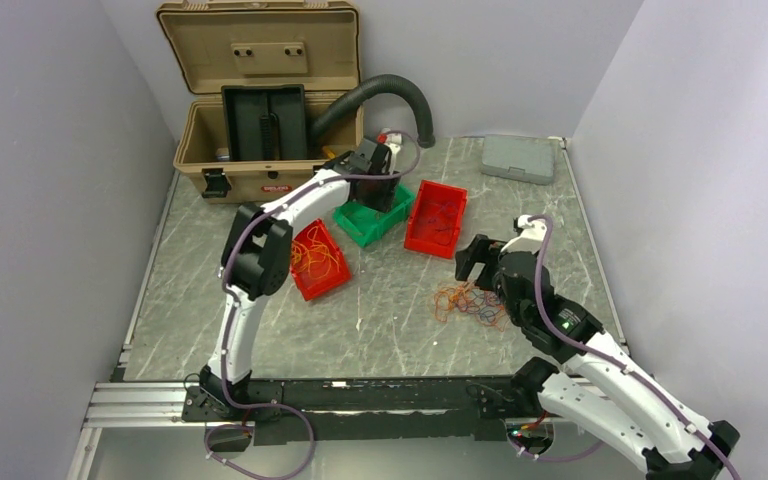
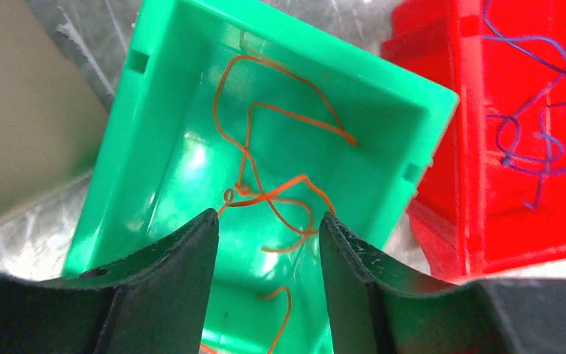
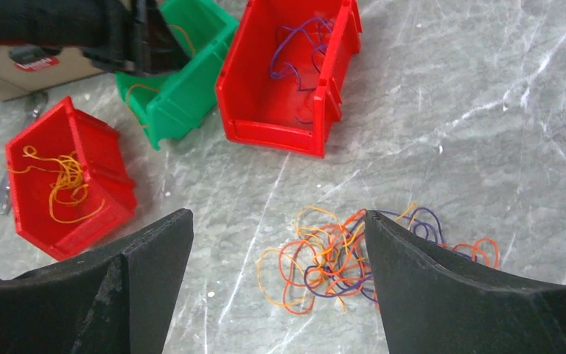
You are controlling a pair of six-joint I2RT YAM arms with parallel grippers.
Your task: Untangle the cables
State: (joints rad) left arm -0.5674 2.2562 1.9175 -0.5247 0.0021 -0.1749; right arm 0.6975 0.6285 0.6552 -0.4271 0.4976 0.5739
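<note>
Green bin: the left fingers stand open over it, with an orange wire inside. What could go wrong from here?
1. The orange wire shows right between the left fingers; a loop may snag on one and leave the green bin when the arm lifts.
2. Under the right fingers, the tangle mixes orange, yellow and purple loops; one pinch may drag the whole clump.

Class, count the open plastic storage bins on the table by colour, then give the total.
Red open plastic bins: 2
Green open plastic bin: 1
Total: 3
</note>
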